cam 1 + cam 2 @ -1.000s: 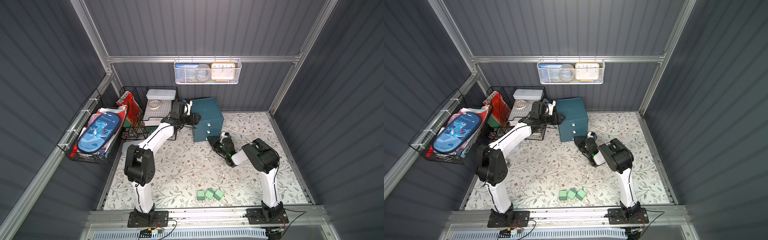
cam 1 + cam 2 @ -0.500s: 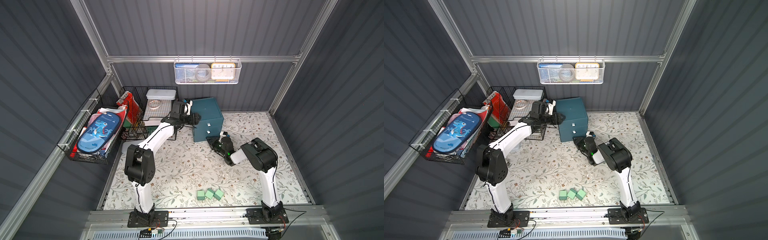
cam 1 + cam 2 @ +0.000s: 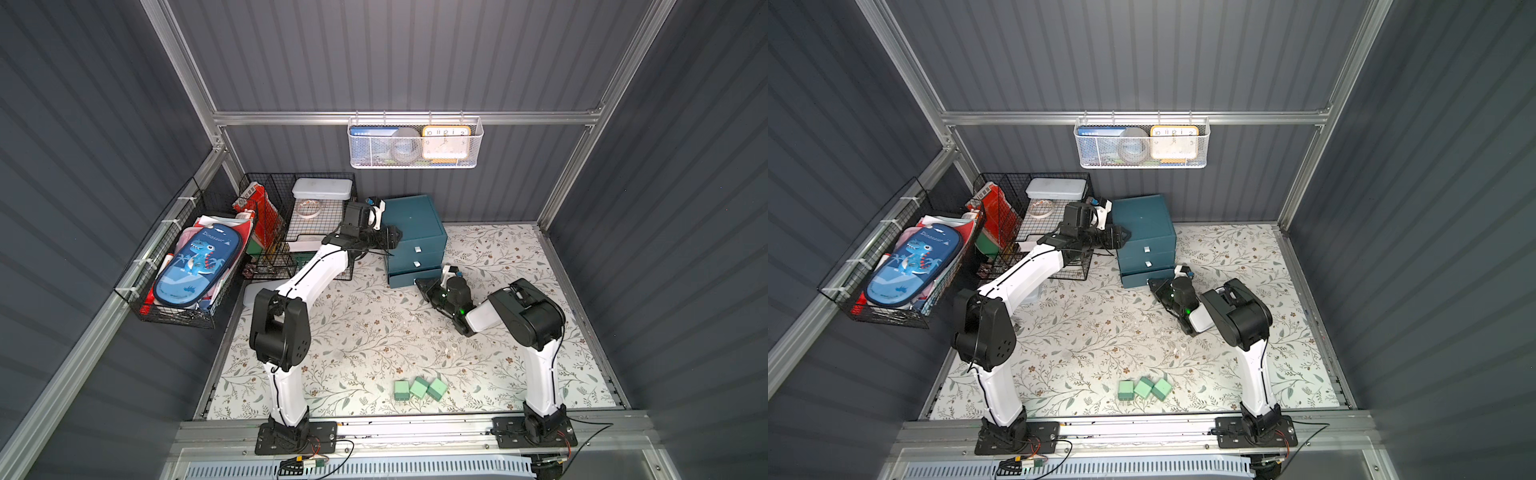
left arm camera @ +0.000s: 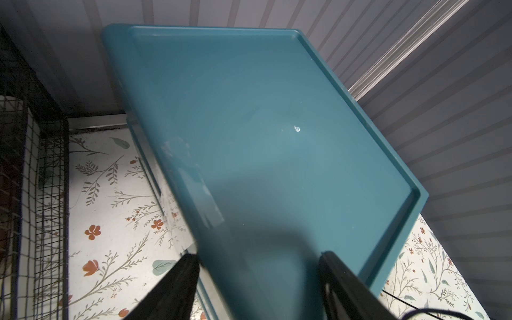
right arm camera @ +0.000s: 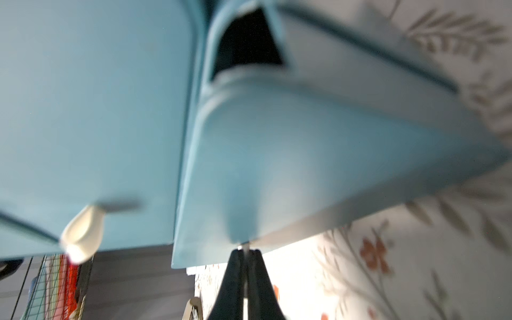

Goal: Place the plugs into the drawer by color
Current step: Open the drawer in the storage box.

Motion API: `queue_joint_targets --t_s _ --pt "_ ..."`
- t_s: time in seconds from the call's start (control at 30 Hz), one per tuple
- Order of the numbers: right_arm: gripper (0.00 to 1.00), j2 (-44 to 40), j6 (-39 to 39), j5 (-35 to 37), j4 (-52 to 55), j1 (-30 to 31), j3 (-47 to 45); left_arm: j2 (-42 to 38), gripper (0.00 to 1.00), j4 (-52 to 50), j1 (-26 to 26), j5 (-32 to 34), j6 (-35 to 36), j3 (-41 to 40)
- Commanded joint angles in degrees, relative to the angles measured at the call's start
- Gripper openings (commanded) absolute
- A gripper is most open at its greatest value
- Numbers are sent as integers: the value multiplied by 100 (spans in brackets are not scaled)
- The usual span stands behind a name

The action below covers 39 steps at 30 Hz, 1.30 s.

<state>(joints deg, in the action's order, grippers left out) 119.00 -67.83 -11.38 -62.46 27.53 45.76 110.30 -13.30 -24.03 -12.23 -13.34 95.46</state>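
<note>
The right gripper (image 5: 243, 250) has pinched shut on the tab (image 5: 245, 244) of the bottom drawer (image 3: 411, 277), left gripper (image 3: 395, 239) spread astride the cabinet (image 3: 415, 224) top; we reckon a straight pull comes next, green plugs (image 3: 419, 388) waiting at the mat's (image 3: 353, 332) front.

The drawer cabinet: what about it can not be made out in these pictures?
- Bottom handle: blurred in the right wrist view, only a pale sliver between the tips of the shut right gripper. In both top views the gripper covers it.
- Bottom drawer, inside: only a dark, blurred gap.
- Upper two drawers, contents: fronts closed.
- Left gripper, contact with the cabinet: shadow hides it.
</note>
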Motion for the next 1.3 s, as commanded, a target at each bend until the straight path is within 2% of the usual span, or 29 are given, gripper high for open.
queue_joint_targets --t_s 0.0,0.23,0.57,0.97,1.03,1.13,1.2,1.27 --pt "0 -454 272 -177 265 54 -331 387 73 -964 -58 198 201 -221" --pt "0 -858 378 -181 405 227 -950 402 72 -920 -58 155 183 -212" --pt "0 -1619 811 -14 1212 432 -1432 356 73 -929 -58 159 192 -229" --pt "0 -1680 859 -64 1311 440 -1597 360 72 -877 -58 181 171 -256" --pt "4 -1696 873 -102 1332 444 -1596 363 73 -877 -58 177 172 -256" --pt "17 -1865 935 -215 1552 447 -1587 365 73 -872 -58 178 161 -265" --pt "23 -2156 1080 -383 1953 471 -1588 367 73 -851 -58 177 151 -272" --pt "32 -2650 1357 -505 2801 530 -1585 363 73 -824 -58 177 134 -256"
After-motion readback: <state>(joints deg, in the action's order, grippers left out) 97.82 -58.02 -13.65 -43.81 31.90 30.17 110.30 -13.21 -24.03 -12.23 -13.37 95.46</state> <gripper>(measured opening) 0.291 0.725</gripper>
